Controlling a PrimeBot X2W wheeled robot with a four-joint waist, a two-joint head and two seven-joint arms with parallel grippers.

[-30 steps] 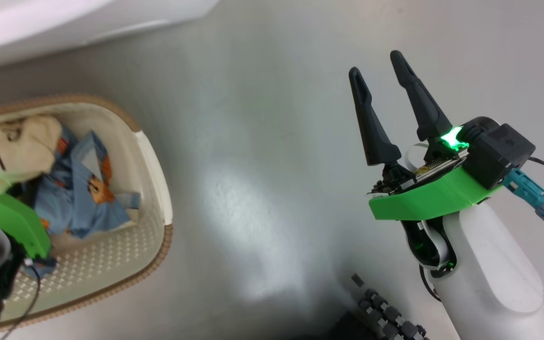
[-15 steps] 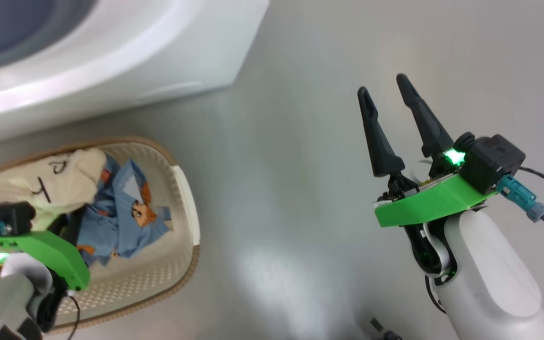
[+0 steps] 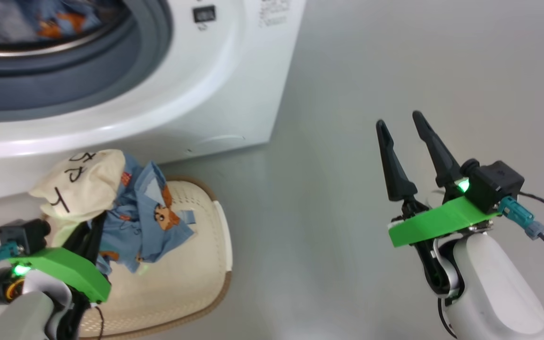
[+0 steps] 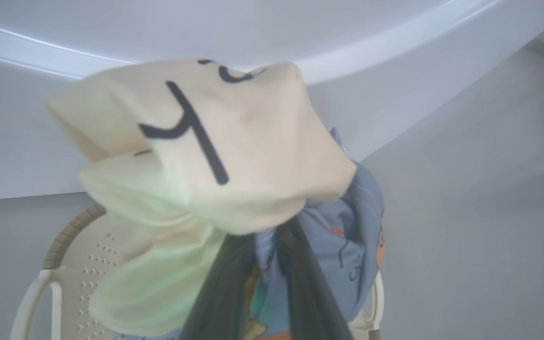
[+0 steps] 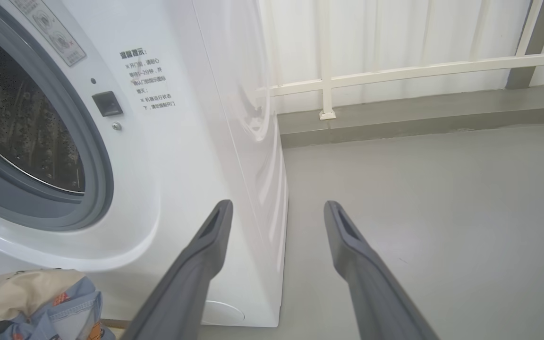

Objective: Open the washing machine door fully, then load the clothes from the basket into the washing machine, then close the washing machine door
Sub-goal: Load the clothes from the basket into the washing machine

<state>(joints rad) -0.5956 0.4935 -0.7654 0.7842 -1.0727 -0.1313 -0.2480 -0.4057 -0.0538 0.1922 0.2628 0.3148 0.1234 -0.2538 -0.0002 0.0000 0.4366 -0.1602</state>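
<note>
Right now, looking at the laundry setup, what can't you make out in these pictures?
- Left gripper: left wrist view, fingertips buried in the clothes it grips.
- Drum contents: head view, blurred and cut by the top edge; some blue-and-orange fabric, nothing more.
- Basket: head view, floor under the held clothes covered by them and the left arm.
- Printed notice on the washing machine: right wrist view, too small to read.

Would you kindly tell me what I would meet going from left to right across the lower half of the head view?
The clothes → the basket → the grey floor → the right gripper, fingers apart.
</note>
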